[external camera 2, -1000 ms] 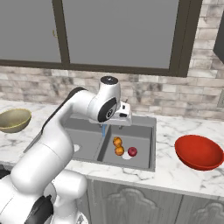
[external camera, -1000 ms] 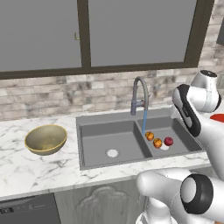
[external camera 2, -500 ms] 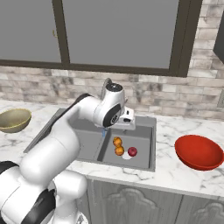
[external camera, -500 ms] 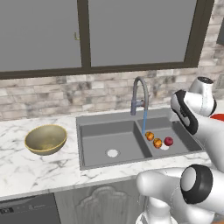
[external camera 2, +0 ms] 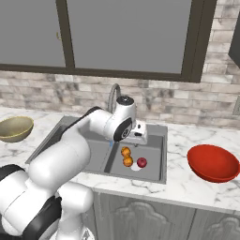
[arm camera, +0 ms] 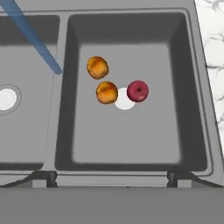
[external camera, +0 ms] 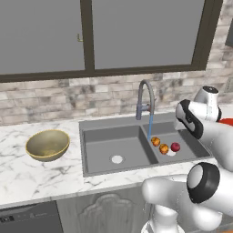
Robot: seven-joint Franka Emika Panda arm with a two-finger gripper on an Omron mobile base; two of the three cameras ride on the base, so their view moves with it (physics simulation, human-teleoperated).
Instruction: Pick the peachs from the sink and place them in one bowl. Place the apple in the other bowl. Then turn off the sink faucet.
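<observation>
Two orange peachs (arm camera: pixel 97 67) (arm camera: pixel 106 92) and the dark crimson apple (arm camera: pixel 138 91) lie together in the narrower basin of the grey sink (arm camera: pixel 131 135), around its pale drain. My gripper (arm camera: pixel 112 178) hangs above that basin, open and empty, fingertips wide apart. It also shows from the right base view (external camera 2: pixel 138 136), over the peachs (external camera 2: pixel 125 152) and apple (external camera 2: pixel 141 162). The tan bowl (external camera: pixel 47 144) sits on the counter left of the sink. The red bowl (external camera 2: pixel 213 163) sits to the right. The faucet (external camera: pixel 144 98) pours a blue stream (external camera: pixel 149 127).
The water stream (arm camera: pixel 37 43) falls by the divider between the basins, left of the fruit. A brick wall and dark window frames stand behind the sink. Marble counter (external camera 2: pixel 187 187) runs on both sides.
My hand has moved a little right and down, closer over the narrower basin. The fruit and both bowls have not moved. Water keeps running.
</observation>
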